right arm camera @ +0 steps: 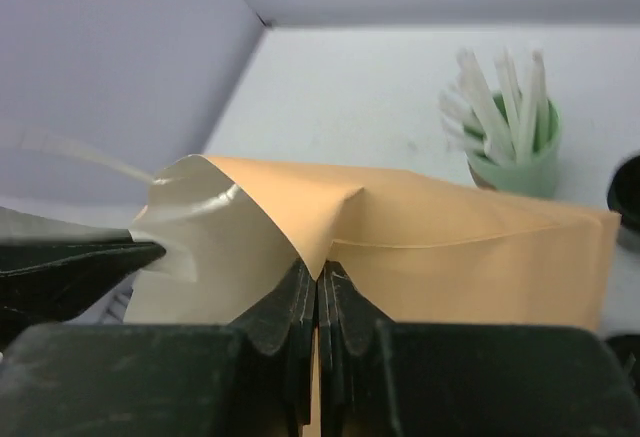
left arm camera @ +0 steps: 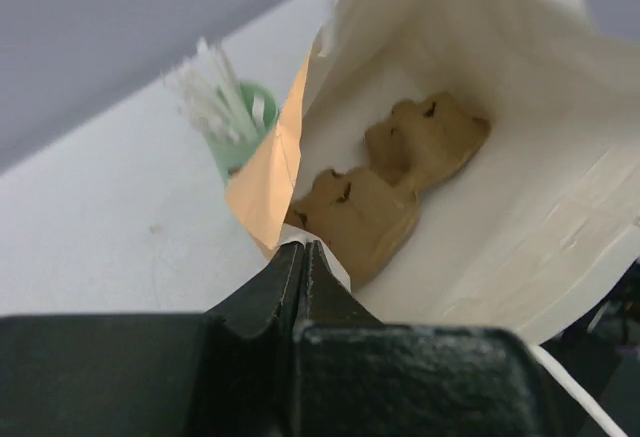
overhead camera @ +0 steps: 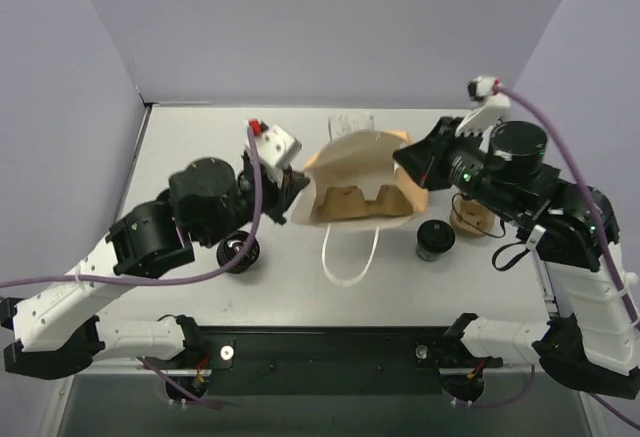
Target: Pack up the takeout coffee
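At 9 o'clock, pinching the paper bag [overhead camera: 352, 160] rim with left gripper [left arm camera: 305, 250], jaws pressed together on paper. At 3 o'clock, same tight pinch by right gripper [right arm camera: 318, 273]. Toward 5 o'clock of the bag, near but apart: takeout coffee [overhead camera: 435, 239], upright, long axis vertical, lid up.

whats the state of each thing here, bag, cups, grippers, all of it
paper bag: mouth held open, pinched at both edges
cup carrier: inside the bag, no cup in it
takeout coffee: lidded, upright, outside the bag, not held
left gripper: shut on bag edge
right gripper: shut on bag edge
green cup: upright, full of straws
stack of lids: untouched
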Robot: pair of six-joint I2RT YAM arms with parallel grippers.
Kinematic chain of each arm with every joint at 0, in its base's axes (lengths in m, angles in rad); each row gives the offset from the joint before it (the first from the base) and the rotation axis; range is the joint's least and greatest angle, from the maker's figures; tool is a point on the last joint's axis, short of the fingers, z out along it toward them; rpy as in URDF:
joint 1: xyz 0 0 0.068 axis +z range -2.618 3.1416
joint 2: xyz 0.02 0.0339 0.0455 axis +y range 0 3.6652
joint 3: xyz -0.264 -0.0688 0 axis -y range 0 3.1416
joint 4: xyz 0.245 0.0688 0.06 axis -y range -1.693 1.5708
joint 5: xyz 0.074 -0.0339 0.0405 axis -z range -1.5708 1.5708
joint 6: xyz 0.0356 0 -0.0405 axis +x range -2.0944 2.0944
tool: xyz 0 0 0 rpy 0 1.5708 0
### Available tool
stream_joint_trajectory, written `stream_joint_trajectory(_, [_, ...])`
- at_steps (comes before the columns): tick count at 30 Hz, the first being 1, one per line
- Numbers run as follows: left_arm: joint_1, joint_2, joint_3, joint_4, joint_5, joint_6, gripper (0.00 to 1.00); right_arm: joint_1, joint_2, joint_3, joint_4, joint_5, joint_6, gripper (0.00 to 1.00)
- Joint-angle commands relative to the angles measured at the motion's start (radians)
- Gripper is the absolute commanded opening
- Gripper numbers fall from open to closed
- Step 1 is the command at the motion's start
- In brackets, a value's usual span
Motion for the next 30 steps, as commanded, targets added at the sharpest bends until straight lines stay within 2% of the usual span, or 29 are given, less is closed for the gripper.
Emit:
stream_joint_trajectory(1, [-0.006,0.010,0.091,-0.009,0.011,0.021,0.00,0.041,0.000,-0.026,0.020,0.035,0.017,0.00])
stream_joint_trajectory(2, [-0.011,-0.044,-0.051,0.057,0.059,-0.013,0.00,0.044,-0.108,-0.216,0.137,-0.005,0.074,0.00])
stream_joint_trajectory(3, [-0.032,-0.099,-0.148,0.179,0.064,-0.100,0.00,0.041,-0.152,-0.411,0.178,-0.019,0.126,0.00])
stream_joint_trajectory(4, [-0.046,-0.176,-0.266,0.221,0.031,-0.131,0.00,0.044,-0.187,-0.471,0.239,-0.025,0.174,0.00])
stream_joint_trajectory(6, [-0.055,-0.186,-0.283,0.241,0.011,-0.139,0.00,0.060,-0.223,-0.484,0.221,0.001,0.174,0.00])
stream_joint_trajectory(9, [-0.057,-0.117,-0.229,0.198,0.008,-0.109,0.00,0.058,-0.205,-0.448,0.175,0.015,0.131,0.00])
stream_joint_trajectory(13, [-0.061,-0.118,-0.293,0.251,0.026,-0.135,0.00,0.060,-0.195,-0.459,0.184,0.018,0.141,0.00])
stream_joint_trajectory(18, [-0.077,-0.135,-0.322,0.226,0.031,-0.136,0.00,0.064,-0.212,-0.488,0.171,0.029,0.142,0.01])
stream_joint_trajectory(21, [-0.077,-0.146,-0.353,0.211,0.054,-0.132,0.00,0.064,-0.227,-0.499,0.142,0.010,0.071,0.20])
stream_joint_trajectory(22, [-0.077,-0.149,-0.356,0.208,0.058,-0.130,0.00,0.064,-0.226,-0.475,0.125,0.019,0.047,0.32])
stream_joint_trajectory(25, [-0.077,-0.149,-0.365,0.202,0.060,-0.128,0.00,0.064,-0.226,-0.421,0.059,0.061,-0.057,0.48])
stream_joint_trajectory(29, [-0.078,-0.149,-0.376,0.215,0.064,-0.124,0.00,0.064,-0.238,-0.318,0.013,0.084,-0.184,0.53])
stream_joint_trajectory(30, [-0.077,-0.152,-0.382,0.218,0.064,-0.121,0.00,0.064,-0.252,-0.312,0.025,0.066,-0.268,0.53])
